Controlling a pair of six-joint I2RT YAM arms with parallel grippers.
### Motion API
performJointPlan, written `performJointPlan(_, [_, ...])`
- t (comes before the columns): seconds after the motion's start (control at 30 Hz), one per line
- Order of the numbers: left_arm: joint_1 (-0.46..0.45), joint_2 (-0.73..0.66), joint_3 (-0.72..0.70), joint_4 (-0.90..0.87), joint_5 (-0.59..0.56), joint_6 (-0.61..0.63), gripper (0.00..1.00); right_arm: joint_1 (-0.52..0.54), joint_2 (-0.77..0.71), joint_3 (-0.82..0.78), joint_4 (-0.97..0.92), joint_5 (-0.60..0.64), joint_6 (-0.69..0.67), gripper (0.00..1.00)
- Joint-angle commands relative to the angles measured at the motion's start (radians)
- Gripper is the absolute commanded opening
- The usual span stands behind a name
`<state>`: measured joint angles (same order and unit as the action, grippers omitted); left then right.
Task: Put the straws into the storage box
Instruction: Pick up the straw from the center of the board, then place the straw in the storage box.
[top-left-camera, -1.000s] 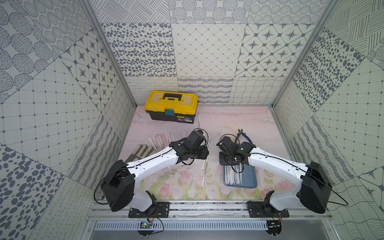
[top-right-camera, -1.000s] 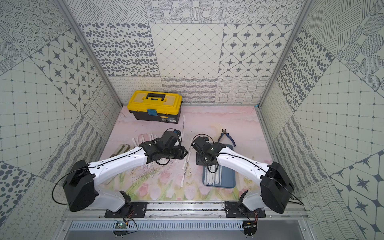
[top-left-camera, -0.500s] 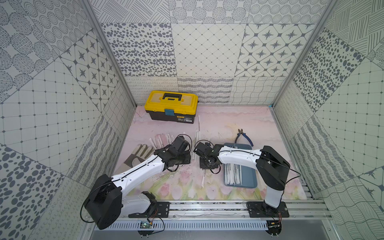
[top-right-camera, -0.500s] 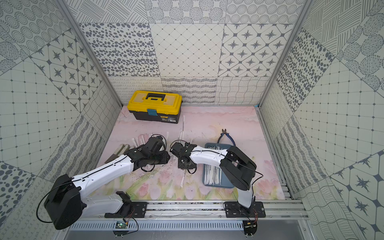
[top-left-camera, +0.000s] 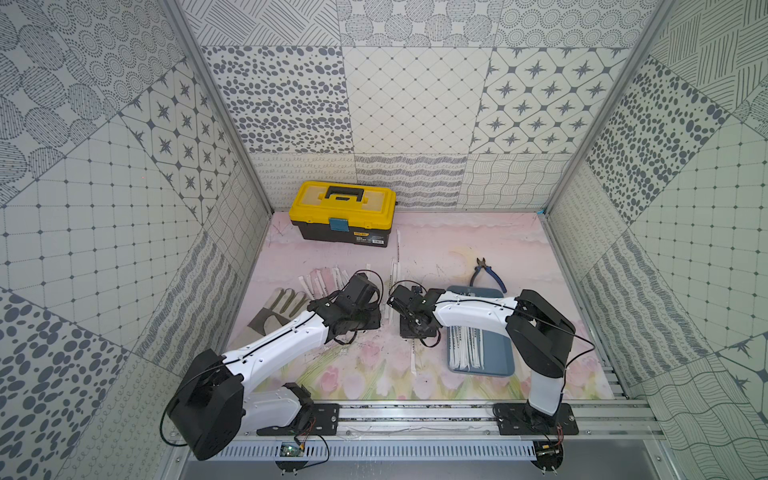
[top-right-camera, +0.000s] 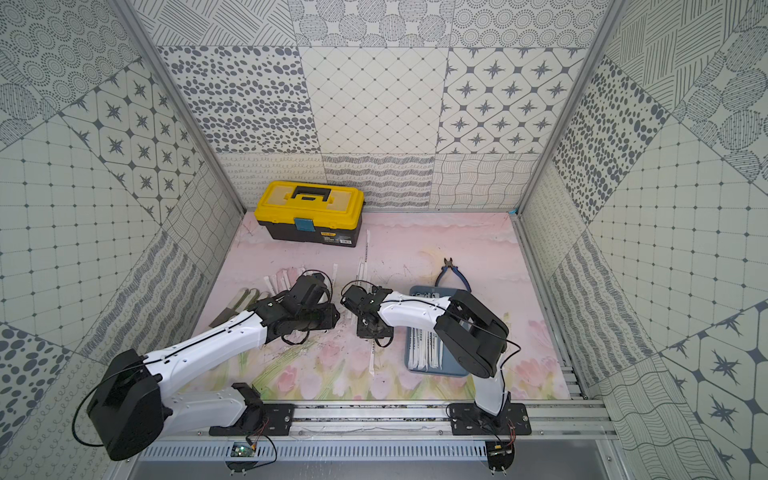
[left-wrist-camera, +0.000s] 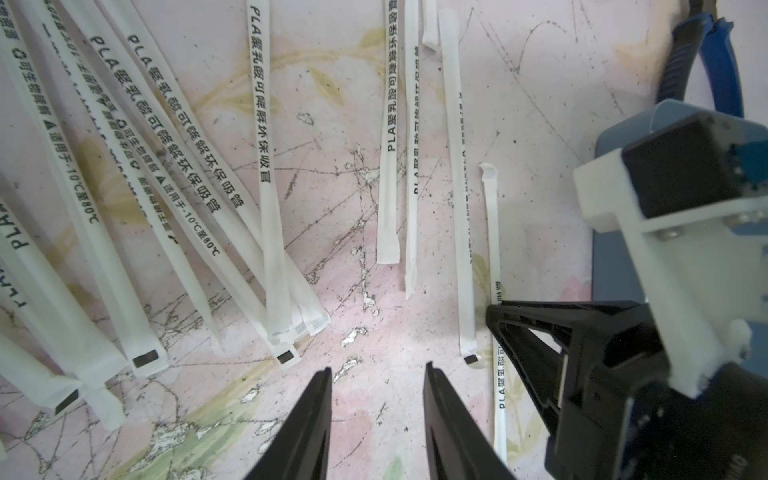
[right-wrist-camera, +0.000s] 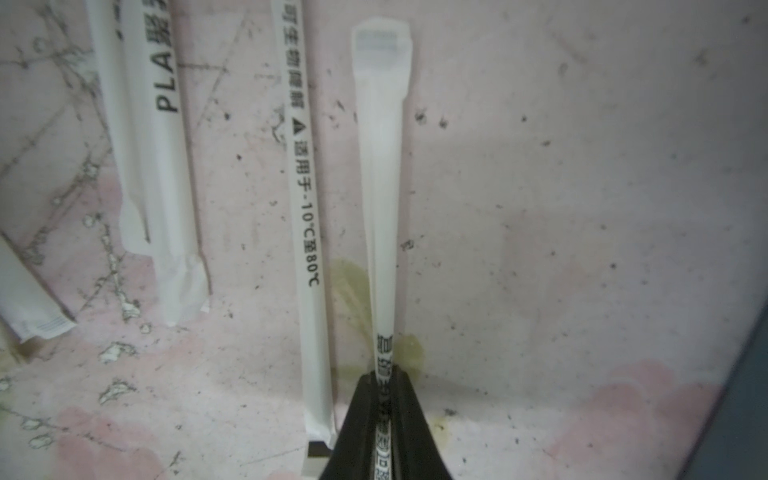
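White paper wraps the straw (right-wrist-camera: 382, 208) pinched in the closed jaws of the right gripper (right-wrist-camera: 384, 376), its length running ahead over the pink mat (right-wrist-camera: 582, 208). The blue-grey storage box (top-left-camera: 500, 353), holding several straws (top-left-camera: 467, 347), sits just beside that gripper. The left gripper (left-wrist-camera: 378, 374) hangs partly open and empty, with loose straws (left-wrist-camera: 266, 166) fanned ahead of it.
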<state>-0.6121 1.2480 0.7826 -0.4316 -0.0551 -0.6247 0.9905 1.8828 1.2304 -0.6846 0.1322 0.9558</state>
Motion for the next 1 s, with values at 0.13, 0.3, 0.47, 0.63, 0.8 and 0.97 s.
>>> performJointPlan(0.13, [0.004, -0.008, 0.115, -0.036, -0.005, 0.064, 0.41, -0.059, -0.290, -0.045, -0.074, 0.049, -0.106, 0.09])
performJointPlan(0.3, [-0.119, 0.084, 0.216, 0.049, 0.047, 0.091, 0.41, -0.245, -0.503, -0.205, -0.121, 0.093, -0.320, 0.05])
performJointPlan(0.47, [-0.270, 0.258, 0.291, 0.158, 0.107, 0.023, 0.41, -0.451, -0.620, -0.324, -0.174, 0.100, -0.459, 0.05])
performJointPlan(0.63, [-0.342, 0.379, 0.362, 0.209, 0.130, -0.009, 0.41, -0.584, -0.628, -0.393, -0.171, 0.110, -0.466, 0.05])
performJointPlan(0.8, [-0.344, 0.411, 0.375, 0.194, 0.124, 0.015, 0.41, -0.596, -0.540, -0.408, -0.083, 0.105, -0.466, 0.04])
performJointPlan(0.97, [-0.344, 0.413, 0.367, 0.186, 0.108, 0.018, 0.41, -0.581, -0.465, -0.419, -0.022, 0.099, -0.460, 0.04])
